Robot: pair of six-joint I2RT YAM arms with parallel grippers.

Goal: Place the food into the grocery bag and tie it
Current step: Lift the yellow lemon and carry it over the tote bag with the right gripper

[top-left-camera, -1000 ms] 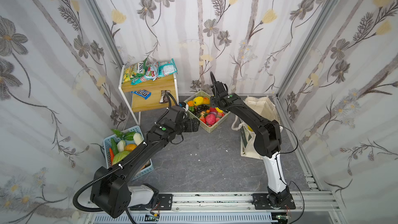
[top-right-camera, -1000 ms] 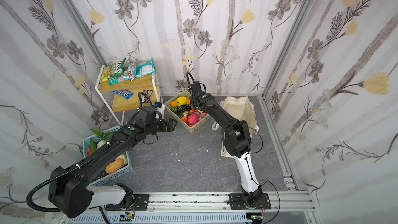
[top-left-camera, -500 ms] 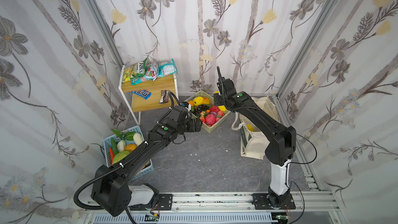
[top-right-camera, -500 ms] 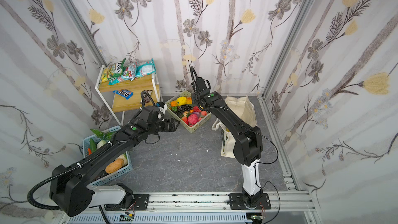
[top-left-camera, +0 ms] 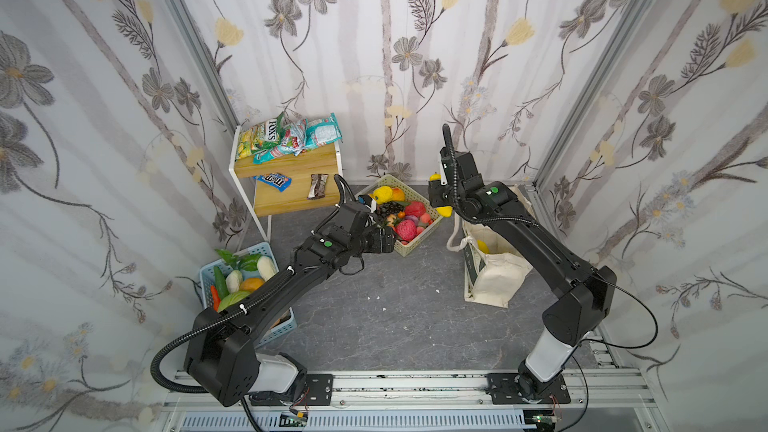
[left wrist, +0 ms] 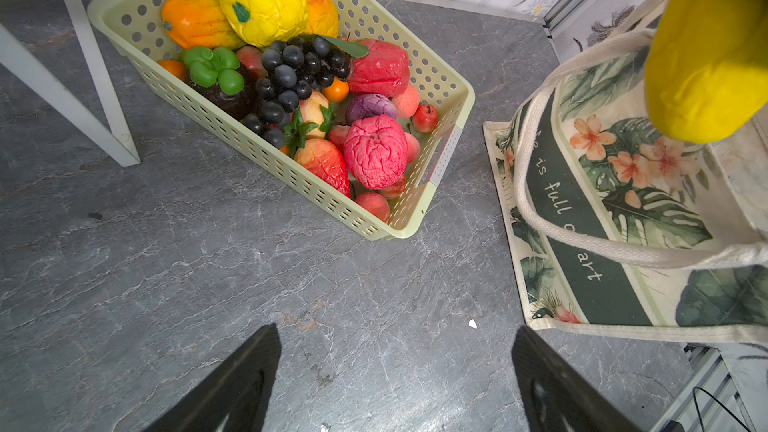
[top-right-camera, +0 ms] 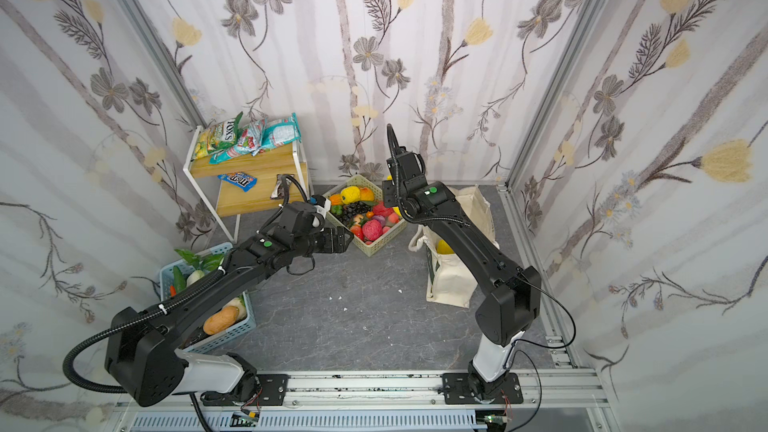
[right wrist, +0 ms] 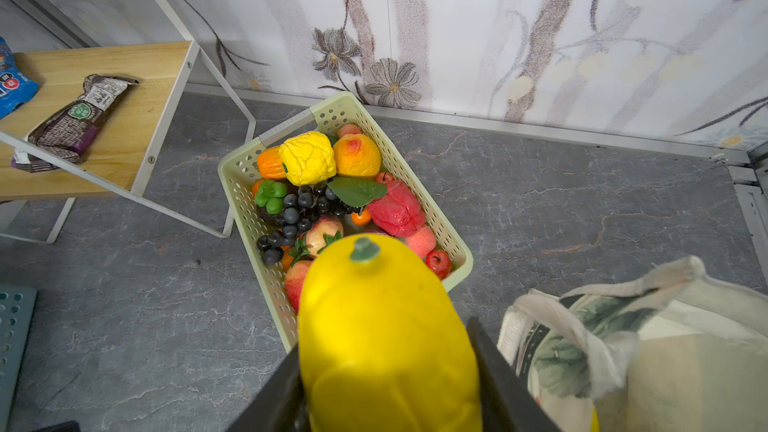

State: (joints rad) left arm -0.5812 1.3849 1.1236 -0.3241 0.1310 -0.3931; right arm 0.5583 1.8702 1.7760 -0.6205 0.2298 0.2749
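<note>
1. While the right gripper [right wrist: 386, 371] pinches a yellow mango [right wrist: 386, 317] between its two black fingers, the fruit hangs in the air over the near edge of the beige lattice basket [top-left-camera: 420, 238], just right of centre in a top view
2. Its long axis runs along the fingers, with the green stem end pointing away from the wrist; the jaws press on its two long sides
3. Standing upright on the grey floor, the grocery bag [top-left-camera: 494, 280] sits just to the lower right of the held mango in both top views; its mouth faces up, and another yellow fruit [top-left-camera: 482, 246] shows inside
4. Judging from this, the next move is a short carry toward the lower right of the frame, clearing the cream strap handle [left wrist: 623, 252], until the mango hangs over the mouth
5. Spread wide and empty, the left gripper [left wrist: 395, 328] hovers over bare floor at the basket's lower left, farther from the bag; the right arm is the nearer one
</note>
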